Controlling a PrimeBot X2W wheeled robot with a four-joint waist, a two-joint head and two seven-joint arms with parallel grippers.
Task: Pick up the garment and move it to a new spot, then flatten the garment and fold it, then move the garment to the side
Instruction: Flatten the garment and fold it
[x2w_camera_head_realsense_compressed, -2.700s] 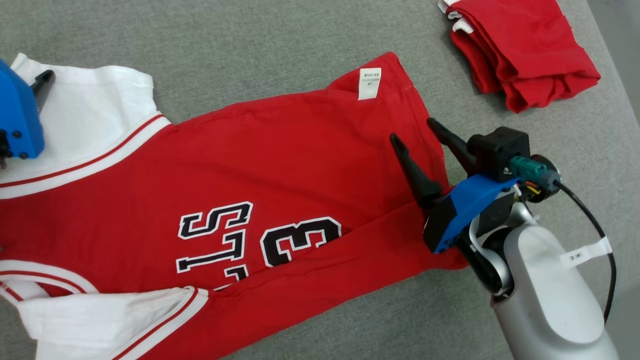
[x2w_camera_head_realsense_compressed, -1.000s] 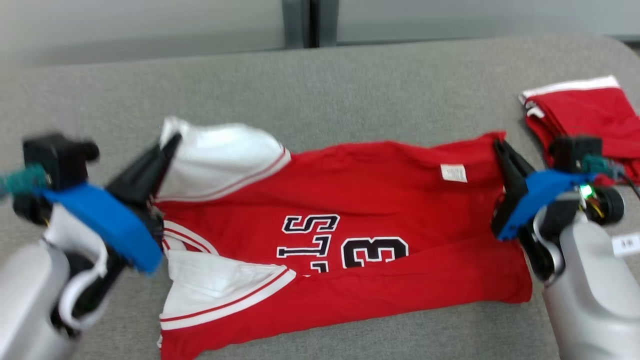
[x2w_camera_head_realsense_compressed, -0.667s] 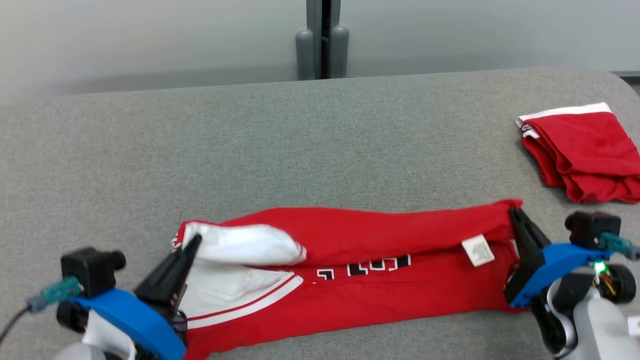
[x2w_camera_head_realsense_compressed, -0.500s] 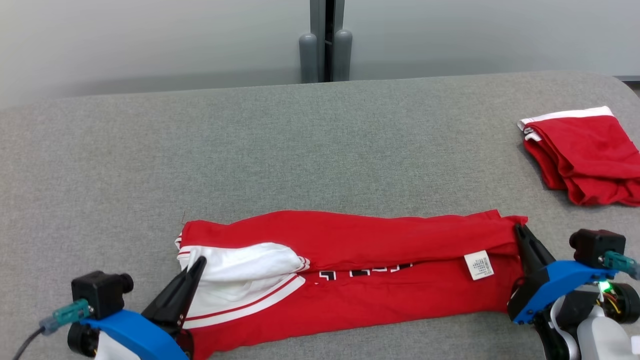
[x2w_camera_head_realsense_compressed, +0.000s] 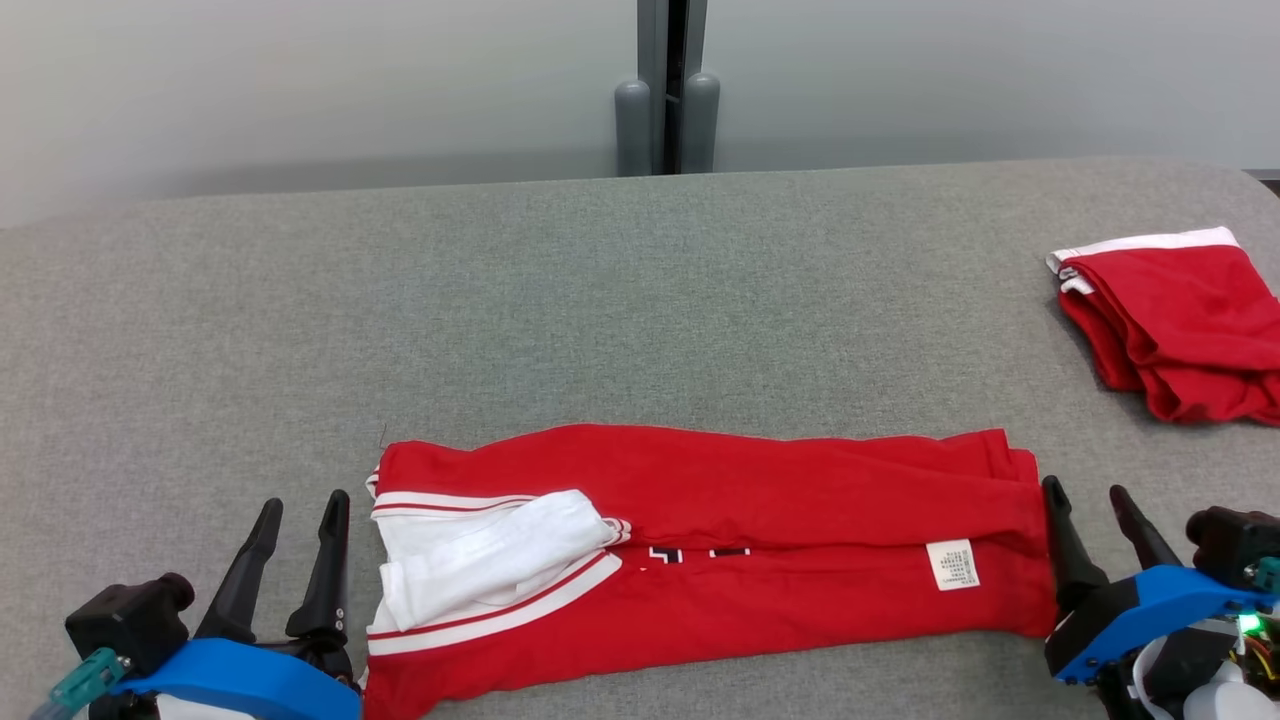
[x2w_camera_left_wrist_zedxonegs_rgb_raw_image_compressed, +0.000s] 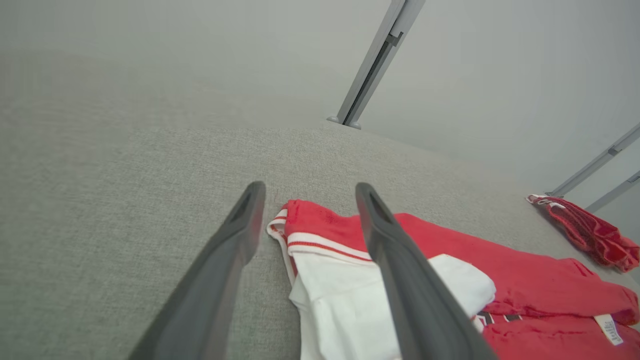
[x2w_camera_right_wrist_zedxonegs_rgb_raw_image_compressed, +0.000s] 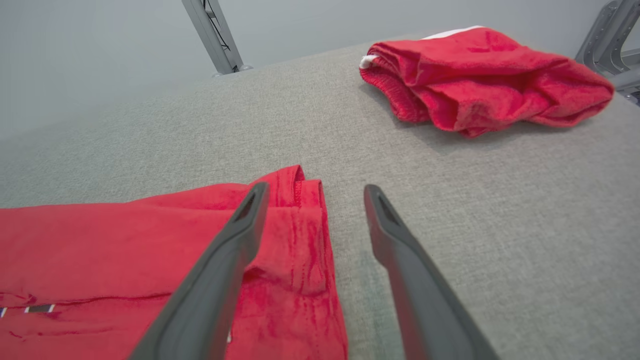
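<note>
Head view: the left gripper (x2w_camera_head_realsense_compressed: 305, 502) stands with its two fingers spread and nothing between them; the garment (x2w_camera_head_realsense_compressed: 750, 560), a red jersey folded into a long band, lies flat on the grey padded surface (x2w_camera_head_realsense_compressed: 600, 300) just to this gripper's right, its white sleeve (x2w_camera_head_realsense_compressed: 490, 550) at the near end. The right gripper (x2w_camera_head_realsense_compressed: 1084, 488) is likewise spread and empty; the garment's other end lies just to its left, with a white label (x2w_camera_head_realsense_compressed: 953, 565) a little further in. A folded red pile (x2w_camera_head_realsense_compressed: 1170, 320) sits ahead of the right gripper and slightly to its right, well apart from it.

Left wrist view: the left gripper (x2w_camera_left_wrist_zedxonegs_rgb_raw_image_compressed: 309, 189) shows a wide gap between its fingers; the garment (x2w_camera_left_wrist_zedxonegs_rgb_raw_image_compressed: 525, 280) stretches away to its right, and the striped end edge falls within the gap (whether a finger touches the cloth I cannot tell); the white sleeve (x2w_camera_left_wrist_zedxonegs_rgb_raw_image_compressed: 350, 295) passes behind the right-hand finger. The folded red pile (x2w_camera_left_wrist_zedxonegs_rgb_raw_image_compressed: 590, 235) lies far off to the right; a post (x2w_camera_left_wrist_zedxonegs_rgb_raw_image_compressed: 380, 60) rises beyond the grey padded surface (x2w_camera_left_wrist_zedxonegs_rgb_raw_image_compressed: 125, 175).

Right wrist view: the right gripper (x2w_camera_right_wrist_zedxonegs_rgb_raw_image_compressed: 316, 189) is parted, holding nothing; the garment (x2w_camera_right_wrist_zedxonegs_rgb_raw_image_compressed: 125, 245) lies to its left, its hemmed end reaching into the gap; the folded red pile (x2w_camera_right_wrist_zedxonegs_rgb_raw_image_compressed: 480, 75) rests ahead and to the right on the grey padded surface (x2w_camera_right_wrist_zedxonegs_rgb_raw_image_compressed: 500, 200).
</note>
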